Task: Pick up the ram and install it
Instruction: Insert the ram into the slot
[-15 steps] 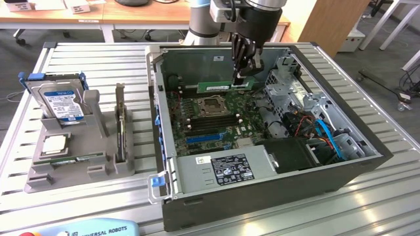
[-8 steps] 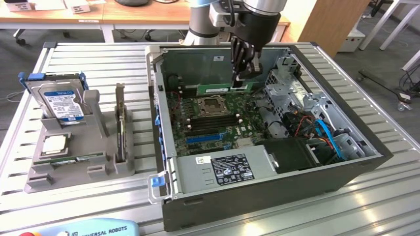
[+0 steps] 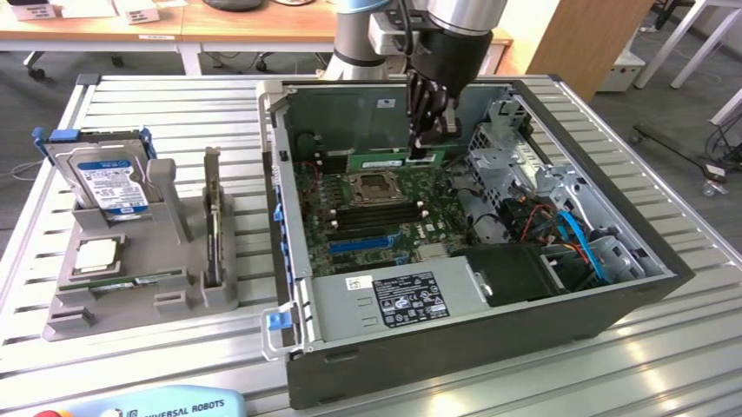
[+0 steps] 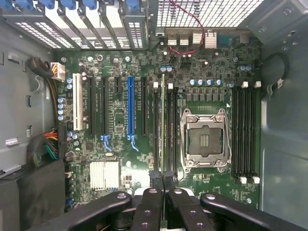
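Note:
The ram is a thin green stick held level over the motherboard inside the open computer case. My gripper is shut on its end, reaching straight down into the case. In the wrist view the ram appears edge-on, running away from my gripper along the black memory slots. These slots lie just beside the empty processor socket. I cannot tell whether the ram touches a slot or hangs just above it.
On the exterior view's left, a grey holder carries a hard drive, a square silver processor and an upright dark card. The case walls, power supply and blue and red cables crowd the board.

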`<state>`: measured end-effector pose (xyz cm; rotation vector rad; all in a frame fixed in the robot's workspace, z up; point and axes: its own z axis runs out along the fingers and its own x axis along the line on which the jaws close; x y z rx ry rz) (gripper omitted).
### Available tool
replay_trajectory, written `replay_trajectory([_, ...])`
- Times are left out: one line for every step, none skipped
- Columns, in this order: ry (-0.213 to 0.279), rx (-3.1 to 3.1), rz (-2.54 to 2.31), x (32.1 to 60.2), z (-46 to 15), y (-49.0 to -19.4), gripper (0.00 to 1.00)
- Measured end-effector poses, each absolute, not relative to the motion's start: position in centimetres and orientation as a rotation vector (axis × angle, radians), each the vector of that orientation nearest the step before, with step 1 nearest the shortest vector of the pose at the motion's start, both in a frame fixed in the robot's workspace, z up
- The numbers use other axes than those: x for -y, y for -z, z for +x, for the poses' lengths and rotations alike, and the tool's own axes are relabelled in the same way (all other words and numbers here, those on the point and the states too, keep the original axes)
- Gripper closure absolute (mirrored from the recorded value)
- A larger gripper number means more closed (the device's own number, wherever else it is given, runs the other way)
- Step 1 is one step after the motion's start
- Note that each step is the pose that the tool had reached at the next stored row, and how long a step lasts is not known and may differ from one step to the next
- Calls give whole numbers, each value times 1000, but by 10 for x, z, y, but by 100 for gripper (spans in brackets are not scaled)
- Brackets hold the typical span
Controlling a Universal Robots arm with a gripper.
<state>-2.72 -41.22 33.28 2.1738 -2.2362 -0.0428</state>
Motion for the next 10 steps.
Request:
replay_trajectory([43, 2236, 2174, 412, -27, -332, 88])
replay_trajectory([43, 2236, 2174, 412, -27, -331, 88])
replay_trajectory([43, 2236, 2174, 412, -27, -330, 88])
replay_trajectory([44, 2236, 2174, 412, -27, -329, 88])
replay_trajectory([44, 2236, 2173, 412, -27, -328, 88])
replay_trajectory([44, 2236, 2173, 412, -27, -328, 88])
replay_trajectory([44, 2235, 2173, 412, -27, -327, 88])
replay_trajectory([44, 2235, 2173, 412, -27, -325, 88])
replay_trajectory([44, 2235, 2173, 412, -27, -324, 88])
replay_trajectory([45, 2235, 2173, 412, -27, -323, 88])
